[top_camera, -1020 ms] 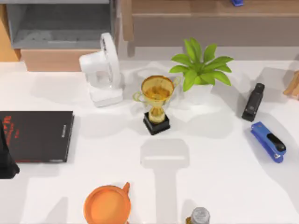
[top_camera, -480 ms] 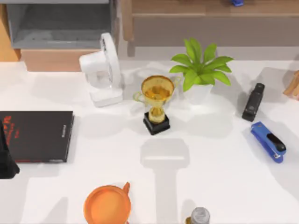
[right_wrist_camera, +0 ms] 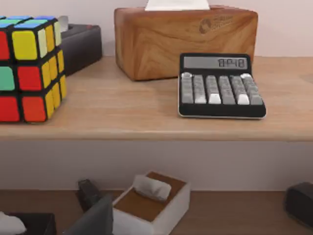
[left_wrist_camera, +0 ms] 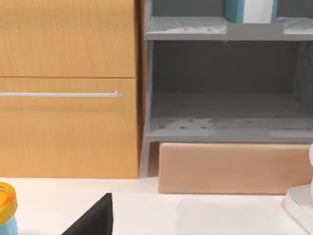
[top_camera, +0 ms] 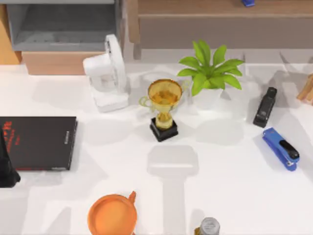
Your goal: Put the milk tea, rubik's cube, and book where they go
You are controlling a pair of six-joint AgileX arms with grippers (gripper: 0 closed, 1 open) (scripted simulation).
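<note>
Since the rubik's cube (right_wrist_camera: 29, 66) sits on the wooden shelf (right_wrist_camera: 146, 117) straight ahead of our right gripper (right_wrist_camera: 95, 218), apart from it and level with the calculator (right_wrist_camera: 221, 85) and the wooden tissue box (right_wrist_camera: 186, 39), we judge that part done. The book (left_wrist_camera: 247, 10) lies flat on the white table, at the left, so we do not count that as placed yet.

What seems left is the book and the milk tea. A yellow-lidded cup (left_wrist_camera: 6, 208) stands on the white table (top_camera: 220, 171), near the left gripper and to one side of it. We take it for the drink, though too little of it shows to be sure.

A dark edge of each gripper reaches into its own wrist view. We cannot tell whether either is wide, narrow or holding anything.
</note>
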